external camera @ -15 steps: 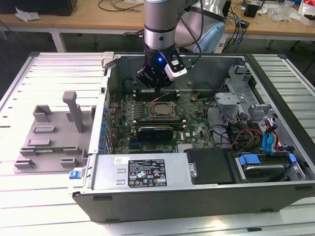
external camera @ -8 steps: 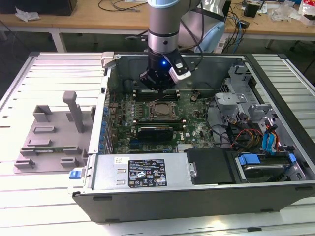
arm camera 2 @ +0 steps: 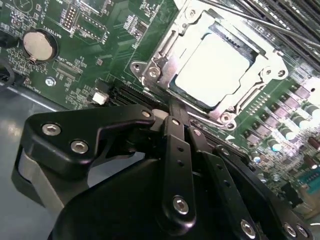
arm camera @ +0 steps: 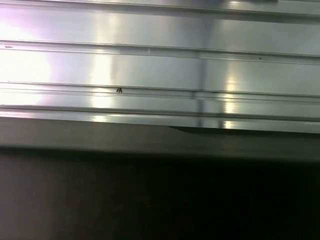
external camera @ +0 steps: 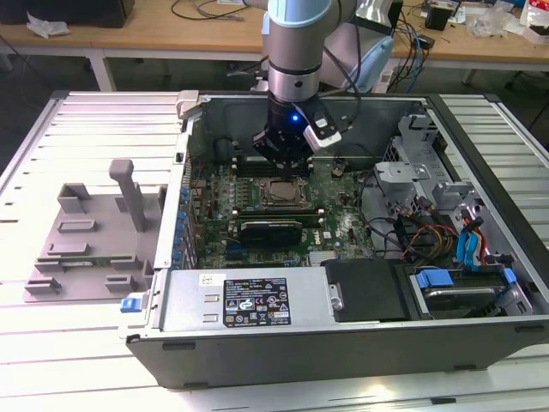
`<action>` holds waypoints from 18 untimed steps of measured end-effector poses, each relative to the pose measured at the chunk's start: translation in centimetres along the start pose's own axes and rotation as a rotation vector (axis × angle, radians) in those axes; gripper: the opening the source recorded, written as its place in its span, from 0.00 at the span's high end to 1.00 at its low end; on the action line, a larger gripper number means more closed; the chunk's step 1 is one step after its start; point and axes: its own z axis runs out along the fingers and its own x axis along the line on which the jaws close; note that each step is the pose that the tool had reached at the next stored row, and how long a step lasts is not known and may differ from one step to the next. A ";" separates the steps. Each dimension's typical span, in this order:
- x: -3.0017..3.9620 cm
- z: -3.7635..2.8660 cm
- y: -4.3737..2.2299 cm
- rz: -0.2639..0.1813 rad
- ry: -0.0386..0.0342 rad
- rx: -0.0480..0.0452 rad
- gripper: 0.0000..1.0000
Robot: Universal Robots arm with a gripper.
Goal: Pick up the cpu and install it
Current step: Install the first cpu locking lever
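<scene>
- I see a ribbed silver metal table (external camera: 51, 154) carrying a large open grey computer case (external camera: 343, 343), which lies on its side with its green motherboard (external camera: 339, 206) facing up.
- On the exterior view's left of the case sits a pale grey plastic fixture tray (external camera: 86, 240) with an upright post, well apart from the work.
- My grey and blue robot arm (external camera: 296, 43) reaches down into the case, and its black end effector (external camera: 283, 159) hangs just above the socket area.
- A long black-finned card (external camera: 270, 230) lies on the board just beside the socket, on the near side.
- In the second wrist view the end effector (arm camera 2: 172, 117) has its black linkage bars drawn together; its tips look closed, with nothing between them that I can make out.
- The cpu (arm camera 2: 212, 67), a small flat square chip with a bright silvery top, lies seated inside the silver metal socket frame (arm camera 2: 150, 72), just beyond the end effector's tips.
- A round silver coin battery (arm camera 2: 39, 45) sits on the board, well apart from the socket.
- The first wrist view shows ribbed silver metal (arm camera: 150, 65) above a dark band.
</scene>
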 end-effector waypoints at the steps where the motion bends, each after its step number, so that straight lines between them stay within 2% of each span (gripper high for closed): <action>1: -0.10 0.09 -0.02 0.000 0.0003 0.0004 0.89; 7: -0.42 0.31 -0.08 0.001 0.0000 -0.0003 0.89; 10: -0.48 0.34 0.23 0.000 -0.0001 -0.0016 0.89; 13: -0.49 -0.06 0.22 0.000 -0.0011 0.0000 0.89; 14: -0.46 -0.41 -0.05 0.000 -0.0030 0.0018 0.89; 18: -0.43 -0.42 -0.70 0.000 -0.0031 0.0020 0.89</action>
